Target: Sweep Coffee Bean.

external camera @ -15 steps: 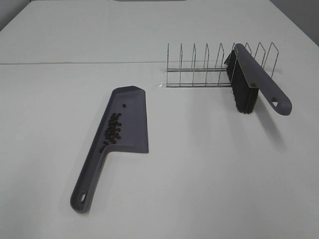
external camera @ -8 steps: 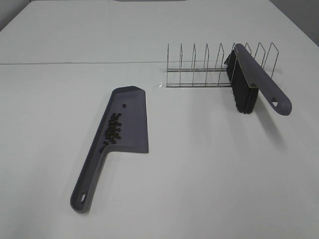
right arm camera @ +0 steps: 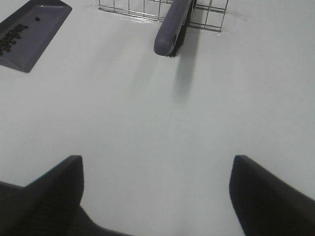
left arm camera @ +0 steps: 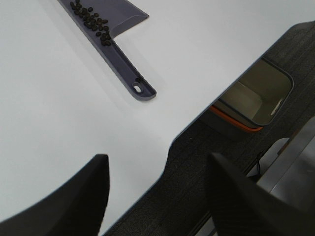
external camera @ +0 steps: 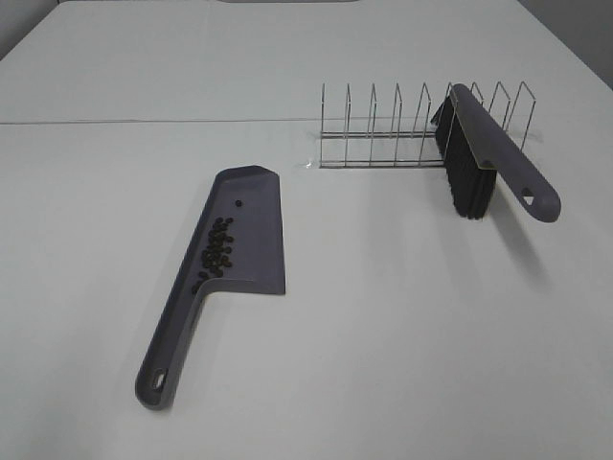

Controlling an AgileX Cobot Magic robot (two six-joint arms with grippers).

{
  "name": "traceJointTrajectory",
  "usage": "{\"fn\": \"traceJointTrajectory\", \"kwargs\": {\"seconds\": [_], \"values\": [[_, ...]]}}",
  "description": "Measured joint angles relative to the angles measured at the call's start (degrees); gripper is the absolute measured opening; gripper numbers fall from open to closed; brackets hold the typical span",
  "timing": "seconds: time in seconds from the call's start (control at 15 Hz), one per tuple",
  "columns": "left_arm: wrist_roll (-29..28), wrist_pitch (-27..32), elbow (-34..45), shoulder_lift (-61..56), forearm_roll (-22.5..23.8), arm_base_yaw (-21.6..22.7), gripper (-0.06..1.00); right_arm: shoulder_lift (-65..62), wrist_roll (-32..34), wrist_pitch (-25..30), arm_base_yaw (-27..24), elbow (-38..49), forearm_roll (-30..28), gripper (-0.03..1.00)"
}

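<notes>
A grey dustpan (external camera: 239, 240) lies flat on the white table, left of centre, its handle toward the front. Several dark coffee beans (external camera: 216, 251) lie in its pan along the left wall, one bean apart farther back. The grey brush (external camera: 479, 163) stands in the wire rack (external camera: 402, 134) at the back right, bristles down. The dustpan (left arm camera: 125, 73) with beans (left arm camera: 91, 19) shows in the left wrist view, the dustpan (right arm camera: 34, 29) and brush (right arm camera: 172, 24) in the right wrist view. My left gripper (left arm camera: 157, 196) and right gripper (right arm camera: 155, 196) are open and empty, back near the table's front edge. Neither shows in the exterior view.
The table's front edge (left arm camera: 182, 137) runs past the left gripper; beyond it is dark floor and a bin (left arm camera: 256, 98) with an orange rim. A seam (external camera: 144, 122) crosses the table behind the dustpan.
</notes>
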Motion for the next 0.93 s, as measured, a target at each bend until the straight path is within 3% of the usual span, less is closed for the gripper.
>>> {"fn": "traceJointTrajectory", "kwargs": {"seconds": [0.2, 0.33, 0.47, 0.73, 0.93], "values": [[0.00, 0.00, 0.00, 0.00, -0.17, 0.06, 0.56, 0.00, 0.00, 0.00, 0.00, 0.00, 0.00, 0.77], [0.06, 0.00, 0.00, 0.00, -0.23, 2.46, 0.56, 0.00, 0.00, 0.00, -2.29, 0.00, 0.00, 0.77], [0.06, 0.00, 0.00, 0.00, -0.23, 6.76, 0.56, 0.00, 0.00, 0.00, -6.76, 0.00, 0.00, 0.77], [0.06, 0.00, 0.00, -0.80, -0.23, 20.80, 0.56, -2.81, 0.00, 0.00, -10.89, 0.00, 0.00, 0.77], [0.06, -0.06, 0.00, -7.73, -0.23, 25.84, 0.56, -3.32, 0.00, 0.00, -12.20, 0.00, 0.00, 0.77]]}}
